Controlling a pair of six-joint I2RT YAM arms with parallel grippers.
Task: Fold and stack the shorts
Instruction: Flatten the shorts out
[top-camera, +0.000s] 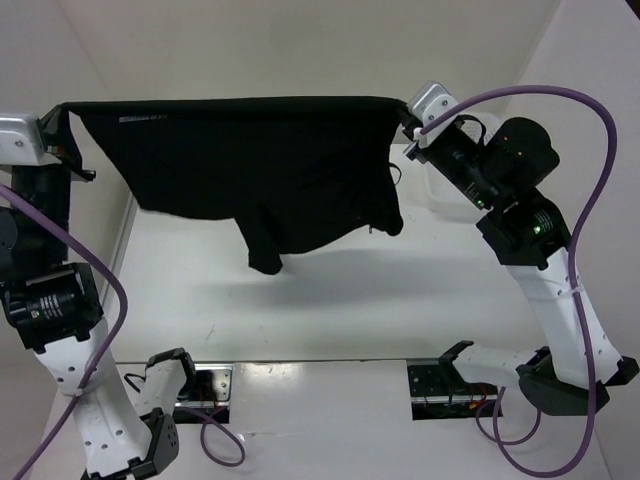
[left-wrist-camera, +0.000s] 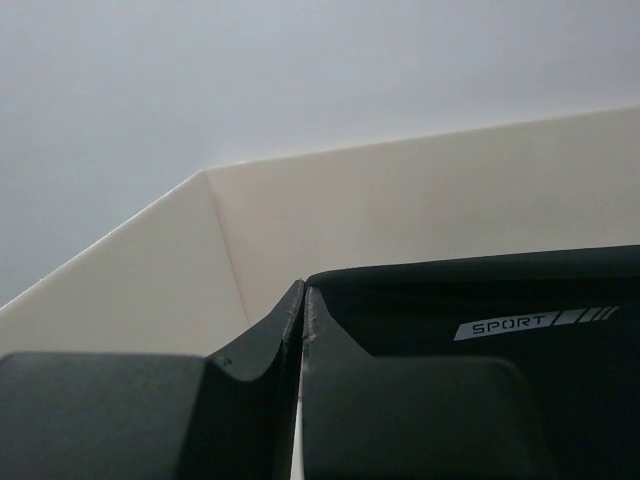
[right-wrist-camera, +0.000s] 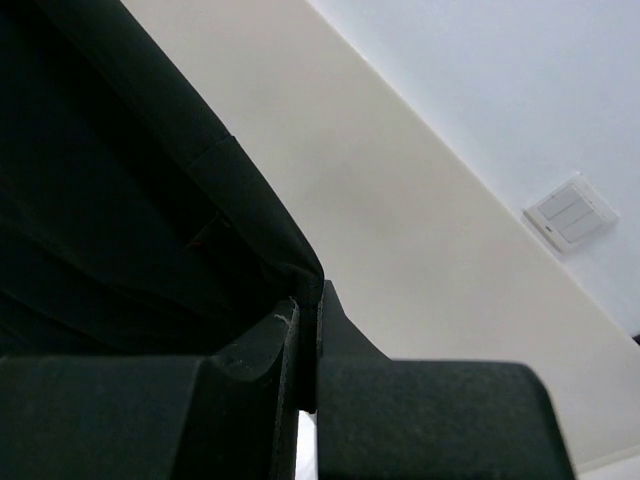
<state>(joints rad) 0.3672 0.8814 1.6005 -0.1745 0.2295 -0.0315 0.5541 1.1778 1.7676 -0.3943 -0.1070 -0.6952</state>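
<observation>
The black shorts (top-camera: 250, 165) hang stretched in the air between my two grippers, one side edge taut along the top, legs drooping toward the table. My left gripper (top-camera: 68, 110) is shut on a corner of a leg hem; in the left wrist view its fingertips (left-wrist-camera: 304, 300) pinch the fabric edge, with a white "SPORT" label (left-wrist-camera: 510, 325) on the shorts (left-wrist-camera: 480, 300). My right gripper (top-camera: 402, 110) is shut on the right corner; in the right wrist view it (right-wrist-camera: 308, 300) clamps the waistband of the shorts (right-wrist-camera: 110, 220).
A white table (top-camera: 330, 300) lies below, walled by white panels at the back and sides. A white basket (top-camera: 440, 195) is partly hidden behind the right arm at the far right. A purple cable (top-camera: 590, 130) loops over the right arm.
</observation>
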